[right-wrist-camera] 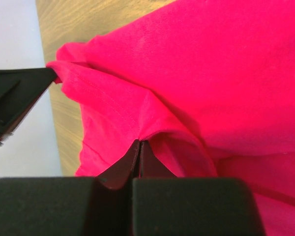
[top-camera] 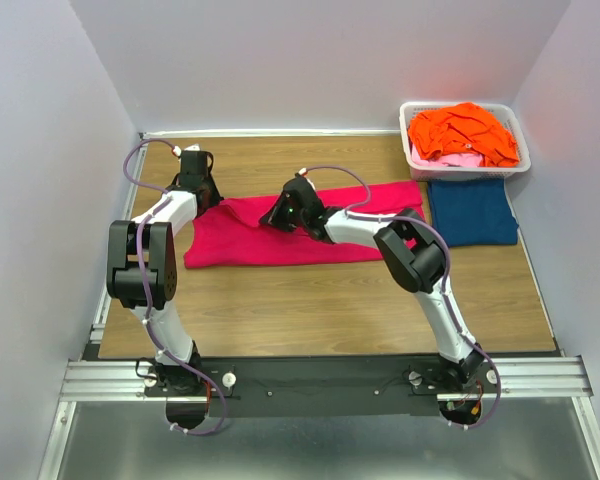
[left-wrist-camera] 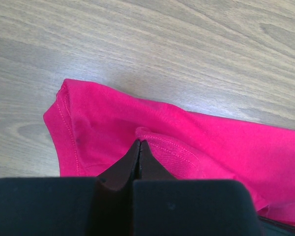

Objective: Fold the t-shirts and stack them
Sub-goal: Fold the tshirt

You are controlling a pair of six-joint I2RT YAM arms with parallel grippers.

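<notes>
While my left tool (left-wrist-camera: 139, 143) and right tool (right-wrist-camera: 139, 143) pinch the magenta t-shirt (top-camera: 242, 245), thin folds could slip when lifted.

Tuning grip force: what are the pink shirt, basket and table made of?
Pink shirt: soft matte knit cloth, probably cotton; it creases, hems are stitched. Basket: white plastic by its look, smooth moulded rim. Table: wood-grain top, likely laminate, slight sheen.

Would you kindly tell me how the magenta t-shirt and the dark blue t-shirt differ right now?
The magenta t-shirt lies stretched long across the table; the dark blue t-shirt is a compact folded rectangle beside the basket. The magenta one is pinched by the left gripper and right gripper; the blue one is untouched. Both lie on the table.
</notes>
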